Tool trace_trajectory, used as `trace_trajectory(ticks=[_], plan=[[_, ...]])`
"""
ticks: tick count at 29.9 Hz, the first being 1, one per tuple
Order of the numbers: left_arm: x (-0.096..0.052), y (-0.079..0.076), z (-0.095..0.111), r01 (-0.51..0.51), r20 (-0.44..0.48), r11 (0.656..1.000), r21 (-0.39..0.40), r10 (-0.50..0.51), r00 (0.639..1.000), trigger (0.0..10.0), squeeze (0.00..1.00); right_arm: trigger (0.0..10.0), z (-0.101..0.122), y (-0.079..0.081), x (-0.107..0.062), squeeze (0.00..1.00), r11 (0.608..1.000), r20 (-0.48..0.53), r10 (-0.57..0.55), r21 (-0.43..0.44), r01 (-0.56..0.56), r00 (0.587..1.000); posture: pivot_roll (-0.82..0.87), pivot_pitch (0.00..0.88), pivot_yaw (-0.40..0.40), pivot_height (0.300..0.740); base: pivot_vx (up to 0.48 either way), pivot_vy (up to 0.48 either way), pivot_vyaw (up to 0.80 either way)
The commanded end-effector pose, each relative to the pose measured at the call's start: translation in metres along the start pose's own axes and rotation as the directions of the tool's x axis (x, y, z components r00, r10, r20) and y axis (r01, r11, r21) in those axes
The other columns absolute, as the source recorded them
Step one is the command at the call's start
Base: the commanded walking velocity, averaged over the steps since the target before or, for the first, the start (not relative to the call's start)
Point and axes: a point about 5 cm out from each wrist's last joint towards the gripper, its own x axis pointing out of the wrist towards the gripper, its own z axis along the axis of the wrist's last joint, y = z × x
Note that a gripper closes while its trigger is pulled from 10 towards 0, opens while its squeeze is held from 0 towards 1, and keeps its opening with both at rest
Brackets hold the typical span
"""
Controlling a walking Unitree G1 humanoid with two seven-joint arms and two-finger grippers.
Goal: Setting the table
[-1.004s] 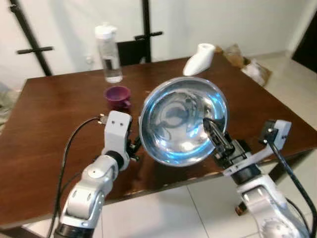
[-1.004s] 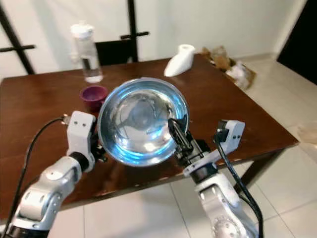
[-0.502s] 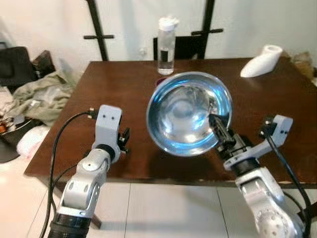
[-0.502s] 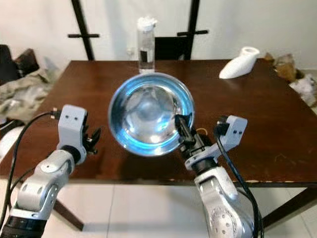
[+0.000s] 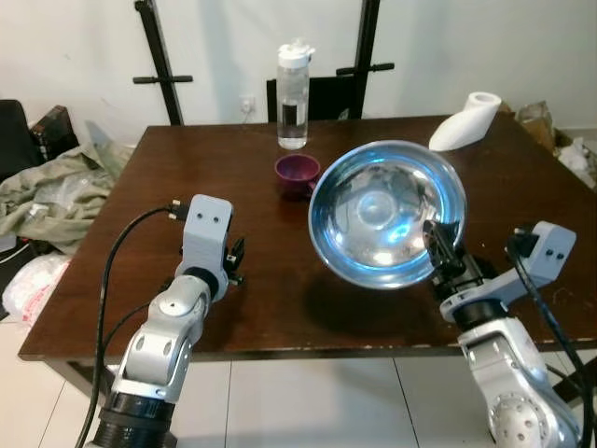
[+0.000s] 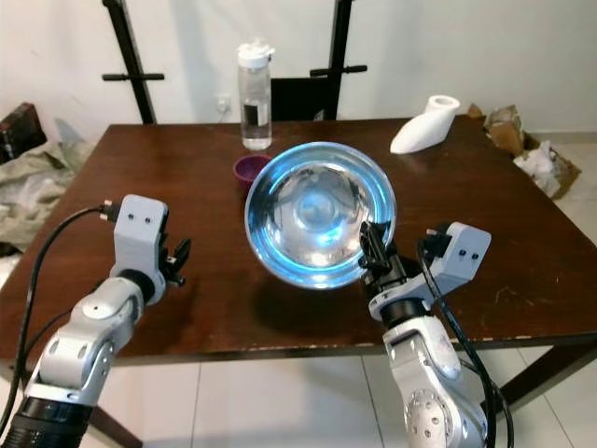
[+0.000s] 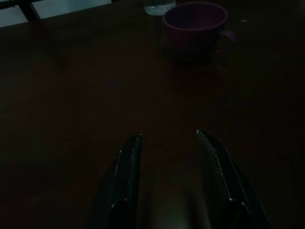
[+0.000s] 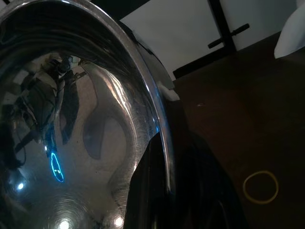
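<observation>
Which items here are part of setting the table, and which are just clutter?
For the job:
steel bowl, held by its rim in the right tool
purple cup
water bottle
wooden table

Lying about:
white object at the table's far right
rubber band
clothes pile on the floor

No text or label can be read anywhere.

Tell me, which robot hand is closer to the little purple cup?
Left. The left gripper hovers open over the table, pointing toward the purple cup, nothing between them. The right gripper is farther off, shut on the steel bowl's rim.
</observation>
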Motion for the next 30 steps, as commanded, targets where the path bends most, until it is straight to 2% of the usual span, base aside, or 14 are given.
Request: trace_trajectory(ticks=[1,14,25,28,30], plan=[[0.001,0.000,-0.005,-0.003,-0.018,1.000,0.006,0.003,1.000,10.0,0.00,10.0,0.000,0.001,0.000,0.00,1.000,0.013,0.002,-0.001,-0.002,1.000,0.01,0.114,0.110,0.740,0.480,0.000,0.00],[0.001,0.000,-0.006,0.000,-0.013,1.000,0.009,0.000,1.000,10.0,0.00,10.0,-0.001,0.001,0.000,0.00,1.000,0.012,0.009,-0.007,-0.009,1.000,0.01,0.117,0.110,0.740,0.478,0.000,0.00],[0.000,-0.002,-0.006,0.015,-0.012,1.000,0.017,-0.015,1.000,10.0,0.00,10.0,-0.002,0.000,-0.002,0.00,1.000,0.007,0.007,-0.018,-0.007,1.000,0.01,0.121,0.110,0.740,0.000,0.000,0.00],[-0.001,-0.002,-0.007,0.022,-0.012,1.000,0.011,-0.022,1.000,10.0,0.00,10.0,-0.004,-0.002,-0.003,0.00,0.999,-0.010,-0.001,-0.041,0.001,1.000,0.01,0.121,0.110,0.740,0.000,0.000,0.00],[-0.002,-0.002,-0.008,0.024,-0.021,1.000,0.007,-0.024,1.000,10.0,0.00,10.0,-0.011,-0.008,-0.004,0.00,0.995,-0.057,-0.034,-0.090,0.028,0.998,0.01,0.121,0.110,0.740,0.000,0.000,0.00]])
